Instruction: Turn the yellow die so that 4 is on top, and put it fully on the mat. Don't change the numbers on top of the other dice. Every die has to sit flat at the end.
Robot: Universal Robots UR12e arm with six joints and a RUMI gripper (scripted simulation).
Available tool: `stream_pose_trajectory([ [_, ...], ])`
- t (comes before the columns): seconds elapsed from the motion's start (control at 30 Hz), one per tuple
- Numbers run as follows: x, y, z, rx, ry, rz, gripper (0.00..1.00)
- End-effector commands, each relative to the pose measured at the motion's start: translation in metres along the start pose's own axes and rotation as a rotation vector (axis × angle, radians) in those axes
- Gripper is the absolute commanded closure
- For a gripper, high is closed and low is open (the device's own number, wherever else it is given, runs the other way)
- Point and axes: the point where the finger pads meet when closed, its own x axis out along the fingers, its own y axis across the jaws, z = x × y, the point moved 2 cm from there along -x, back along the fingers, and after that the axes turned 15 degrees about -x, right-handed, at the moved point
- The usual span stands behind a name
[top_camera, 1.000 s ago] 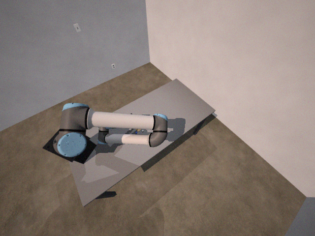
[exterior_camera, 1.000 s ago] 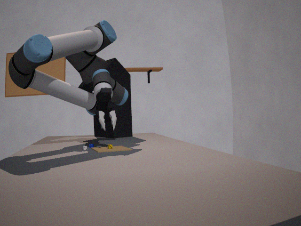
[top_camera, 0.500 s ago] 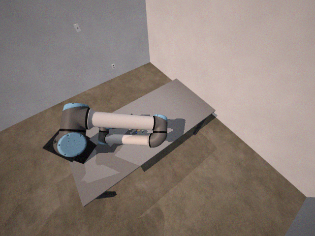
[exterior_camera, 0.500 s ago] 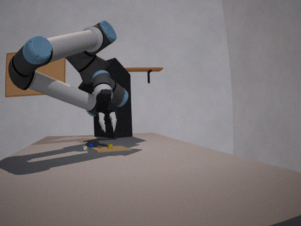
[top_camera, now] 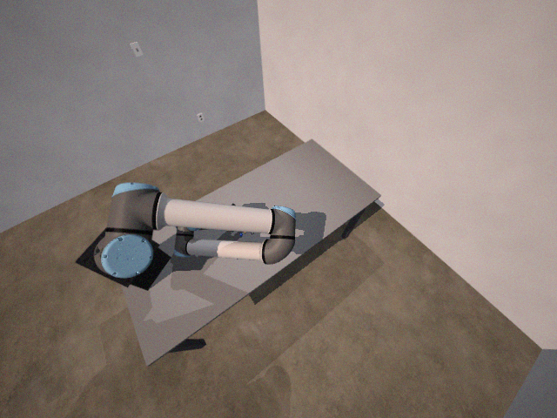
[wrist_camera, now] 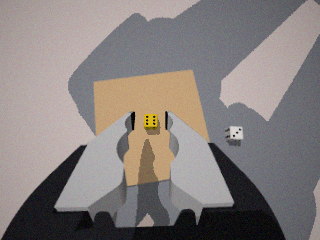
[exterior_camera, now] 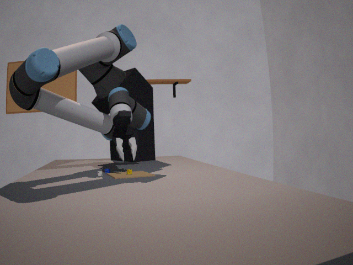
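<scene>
The yellow die (wrist_camera: 151,121) sits flat on the tan mat (wrist_camera: 150,107), well inside its edges, with six pips on its top face. It also shows in the exterior view (exterior_camera: 129,171) on the mat (exterior_camera: 130,174). My gripper (wrist_camera: 150,112) hangs straight above the die, pointing down, with its fingers a little apart and nothing between them. In the exterior view the fingertips (exterior_camera: 125,158) are clearly above the die, not touching it. In the top view the arm hides the mat and the yellow die.
A white die (wrist_camera: 234,134) lies on the table just off the mat's right side in the wrist view; it also shows in the exterior view (exterior_camera: 99,173). A blue die (exterior_camera: 107,170) sits beside it at the mat's edge. A black stand (exterior_camera: 137,114) is behind.
</scene>
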Motion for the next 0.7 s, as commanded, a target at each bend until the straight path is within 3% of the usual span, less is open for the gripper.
stream_pose_trajectory([
  [0.0, 0.004, -0.001, 0.004, 0.0, 0.001, 0.0, 0.82],
  [0.67, 0.025, -0.007, 0.024, 0.0, 0.001, 0.0, 0.82],
])
